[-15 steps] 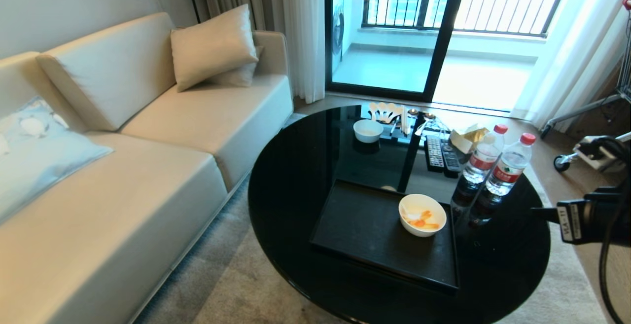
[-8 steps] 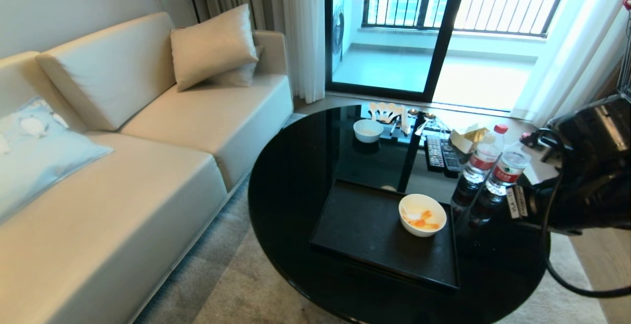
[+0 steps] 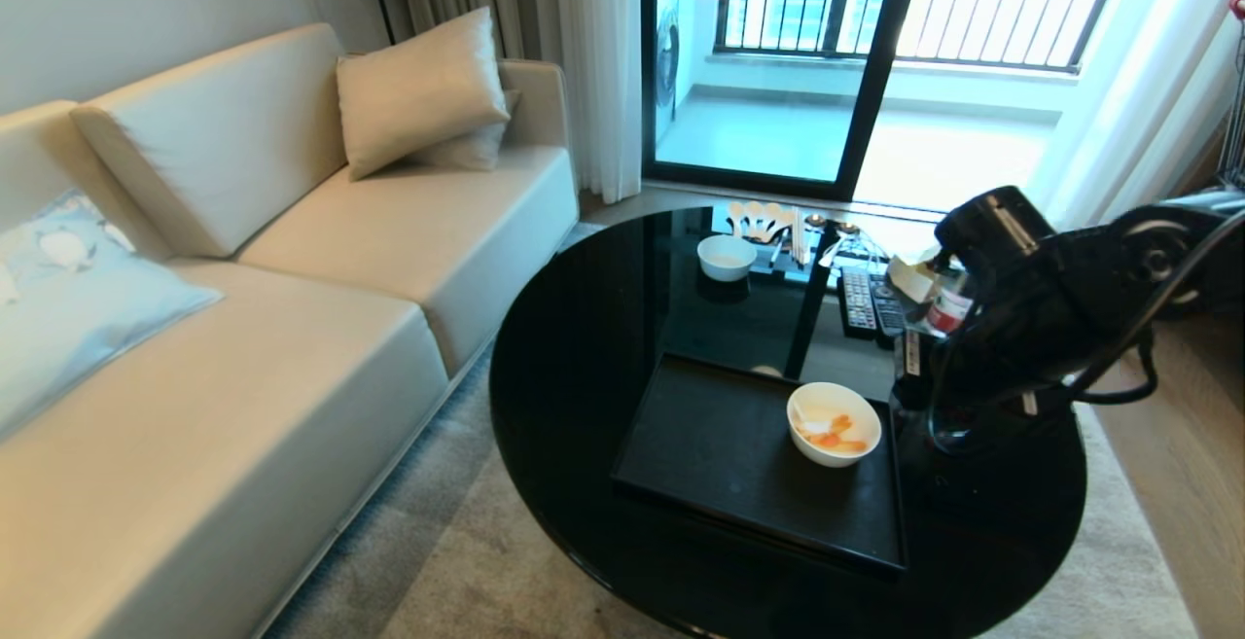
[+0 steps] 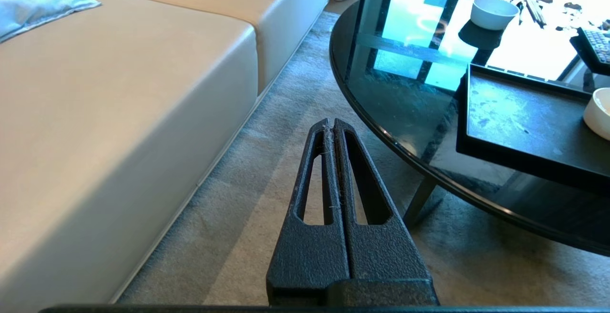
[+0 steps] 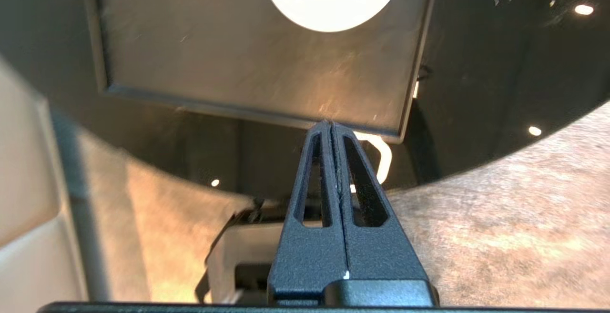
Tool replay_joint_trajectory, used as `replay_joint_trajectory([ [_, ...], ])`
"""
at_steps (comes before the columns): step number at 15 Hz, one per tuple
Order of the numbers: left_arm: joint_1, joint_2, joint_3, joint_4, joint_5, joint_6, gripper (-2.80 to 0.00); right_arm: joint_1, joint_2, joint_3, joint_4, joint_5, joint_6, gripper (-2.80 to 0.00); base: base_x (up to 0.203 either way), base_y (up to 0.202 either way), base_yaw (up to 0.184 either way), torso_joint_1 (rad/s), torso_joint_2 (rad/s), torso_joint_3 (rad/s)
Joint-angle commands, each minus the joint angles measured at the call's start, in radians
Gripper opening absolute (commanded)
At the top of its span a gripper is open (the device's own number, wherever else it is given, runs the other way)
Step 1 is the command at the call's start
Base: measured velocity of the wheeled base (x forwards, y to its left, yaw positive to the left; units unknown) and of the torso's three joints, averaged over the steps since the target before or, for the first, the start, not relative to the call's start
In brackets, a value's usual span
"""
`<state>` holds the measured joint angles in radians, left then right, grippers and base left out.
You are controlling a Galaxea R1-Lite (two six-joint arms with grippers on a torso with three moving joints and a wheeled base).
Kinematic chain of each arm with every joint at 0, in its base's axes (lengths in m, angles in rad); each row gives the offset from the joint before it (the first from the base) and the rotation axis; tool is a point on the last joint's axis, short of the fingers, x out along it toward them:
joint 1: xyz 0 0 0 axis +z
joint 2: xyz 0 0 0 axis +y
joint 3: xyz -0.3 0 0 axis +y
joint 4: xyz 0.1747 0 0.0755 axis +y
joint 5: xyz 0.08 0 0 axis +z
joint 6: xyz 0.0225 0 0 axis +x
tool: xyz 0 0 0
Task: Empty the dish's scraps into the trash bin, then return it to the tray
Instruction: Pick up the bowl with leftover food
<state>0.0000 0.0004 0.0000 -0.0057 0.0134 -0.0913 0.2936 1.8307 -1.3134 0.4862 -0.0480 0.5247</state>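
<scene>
Two grippers I'm running are both pressed together, empty: left gripper (image 4: 332,127) low over carpet, right gripper (image 5: 331,127) above the tray (image 3: 720,444). Farther, the dish (image 3: 834,423) of scraps (image 3: 833,435) sits on it.

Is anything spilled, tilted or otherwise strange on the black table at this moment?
Nothing stands out. The bowl sits upright on the tray with the scraps inside it, none spilled. The right pincer, shut, hangs over the tray's edge.
</scene>
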Motion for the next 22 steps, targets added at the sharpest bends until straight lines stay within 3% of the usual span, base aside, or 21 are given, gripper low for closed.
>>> replay_joint_trajectory([
  [1, 0.000, 0.000, 0.000, 0.000, 0.000, -0.001, -2.80, 0.009, 0.128, -0.056, 0.000, -0.033, 0.021, -2.80, 0.000, 0.000, 0.000, 0.000, 0.00, 0.000],
  [4, 0.000, 0.000, 0.000, 0.000, 0.000, -0.001, -2.80, 0.004, 0.228, -0.141, -0.001, -0.089, 0.030, -2.80, 0.000, 0.000, 0.000, 0.000, 0.00, 0.000],
  [5, 0.000, 0.000, 0.000, 0.000, 0.000, -0.001, -2.80, -0.001, 0.250, -0.160, -0.001, -0.094, 0.036, -1.25, 0.000, 0.000, 0.000, 0.000, 0.00, 0.000],
  [6, 0.000, 0.000, 0.000, 0.000, 0.000, -0.001, -2.80, -0.009, 0.269, -0.178, -0.005, -0.098, 0.040, 0.00, 0.000, 0.000, 0.000, 0.000, 0.00, 0.000],
  [14, 0.000, 0.000, 0.000, 0.000, 0.000, -0.001, -2.80, -0.086, 0.393, -0.255, -0.008, -0.148, 0.041, 0.00, 0.000, 0.000, 0.000, 0.000, 0.00, 0.000],
  [22, 0.000, 0.000, 0.000, 0.000, 0.000, -0.001, -2.80, -0.099, 0.515, -0.352, -0.039, -0.162, 0.076, 0.00, 0.000, 0.000, 0.000, 0.000, 0.00, 0.000],
])
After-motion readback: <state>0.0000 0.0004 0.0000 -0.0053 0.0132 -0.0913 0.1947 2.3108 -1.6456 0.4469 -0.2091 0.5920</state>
